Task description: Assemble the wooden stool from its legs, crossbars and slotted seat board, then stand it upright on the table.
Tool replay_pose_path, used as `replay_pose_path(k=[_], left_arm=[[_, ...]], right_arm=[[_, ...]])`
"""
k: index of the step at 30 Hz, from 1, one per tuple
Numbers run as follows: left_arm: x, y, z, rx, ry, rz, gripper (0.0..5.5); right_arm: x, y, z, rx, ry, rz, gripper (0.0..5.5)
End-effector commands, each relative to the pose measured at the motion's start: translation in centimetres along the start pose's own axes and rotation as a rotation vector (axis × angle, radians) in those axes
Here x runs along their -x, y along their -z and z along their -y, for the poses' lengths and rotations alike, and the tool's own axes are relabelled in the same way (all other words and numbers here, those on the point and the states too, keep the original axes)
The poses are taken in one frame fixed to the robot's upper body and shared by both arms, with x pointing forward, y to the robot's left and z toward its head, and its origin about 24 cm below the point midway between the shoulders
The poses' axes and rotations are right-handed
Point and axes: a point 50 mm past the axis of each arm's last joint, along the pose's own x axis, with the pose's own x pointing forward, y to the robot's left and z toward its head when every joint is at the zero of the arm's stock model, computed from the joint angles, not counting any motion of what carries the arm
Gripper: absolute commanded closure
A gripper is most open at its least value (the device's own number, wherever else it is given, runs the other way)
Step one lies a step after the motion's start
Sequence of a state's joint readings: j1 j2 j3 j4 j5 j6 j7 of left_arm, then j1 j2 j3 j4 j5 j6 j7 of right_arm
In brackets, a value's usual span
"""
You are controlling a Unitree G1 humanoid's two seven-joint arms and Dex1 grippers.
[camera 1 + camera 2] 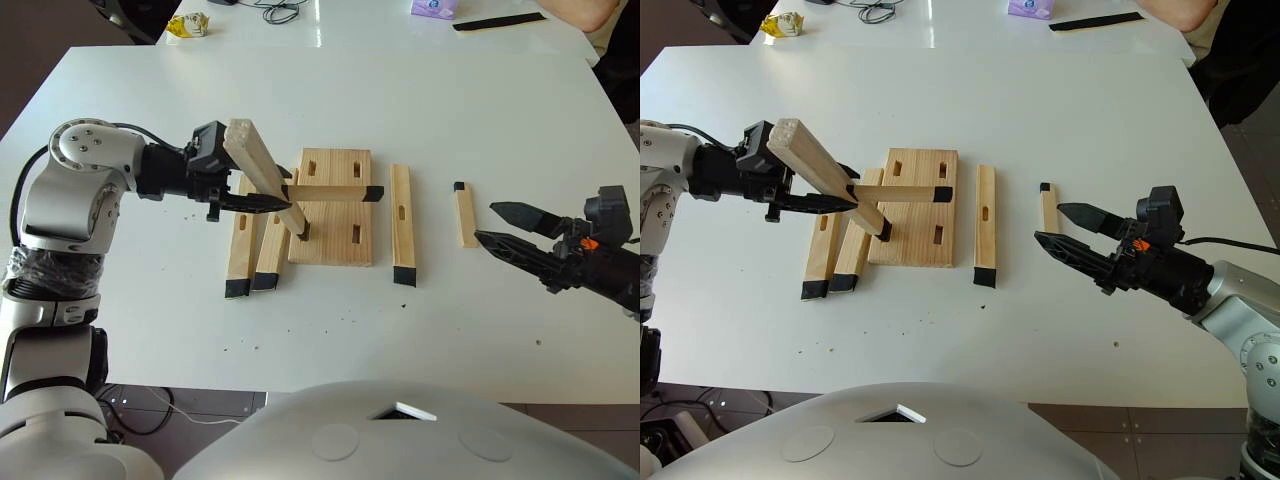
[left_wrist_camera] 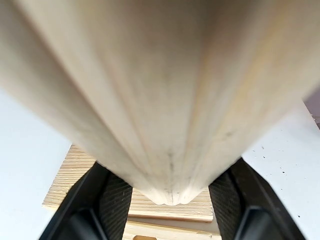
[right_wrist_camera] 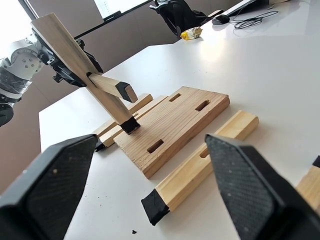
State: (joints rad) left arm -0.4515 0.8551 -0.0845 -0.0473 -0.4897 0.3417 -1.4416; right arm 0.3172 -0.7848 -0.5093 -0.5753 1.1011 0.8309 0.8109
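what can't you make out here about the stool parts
- Any fourth slot of the flat slotted wooden seat board: eye views, covered by the black-capped foot of the tilted pale wooden leg; whether the foot sits in it is unclear.
- Seat board in the left wrist view: mostly blocked by that leg, held by the left gripper.
- Two flat-lying wooden legs beside the board: upper ends hidden under the gripper.

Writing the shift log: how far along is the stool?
Done: one crossbar sits in a leg. In hand: left gripper holds that leg tilted on the seat board. Left: three legs and a short crossbar lie loose; right gripper open.
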Motion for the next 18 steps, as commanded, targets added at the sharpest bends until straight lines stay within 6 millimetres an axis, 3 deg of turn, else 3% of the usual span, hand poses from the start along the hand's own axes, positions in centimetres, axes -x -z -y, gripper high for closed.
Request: replay_pose_path(k=[1,12,18], left_arm=[[-0.1,0.2,0.3,-0.003,0.005,-0.007,3.44],[-0.4,1.4,1.0,0.007,0.017,-0.018,3.44],[-0.2,0.9,0.4,-0.002,-0.003,-0.011,3.44]], right_arm=[[-0.3,-0.2,-0.2,0.003,-0.021,0.005,1.53],[-0.3,-0.3,-0.3,0.000,-0.027,0.005,1.53],[-0.3,-0.3,-0.2,-0.001,-0.028,0.002,1.53]])
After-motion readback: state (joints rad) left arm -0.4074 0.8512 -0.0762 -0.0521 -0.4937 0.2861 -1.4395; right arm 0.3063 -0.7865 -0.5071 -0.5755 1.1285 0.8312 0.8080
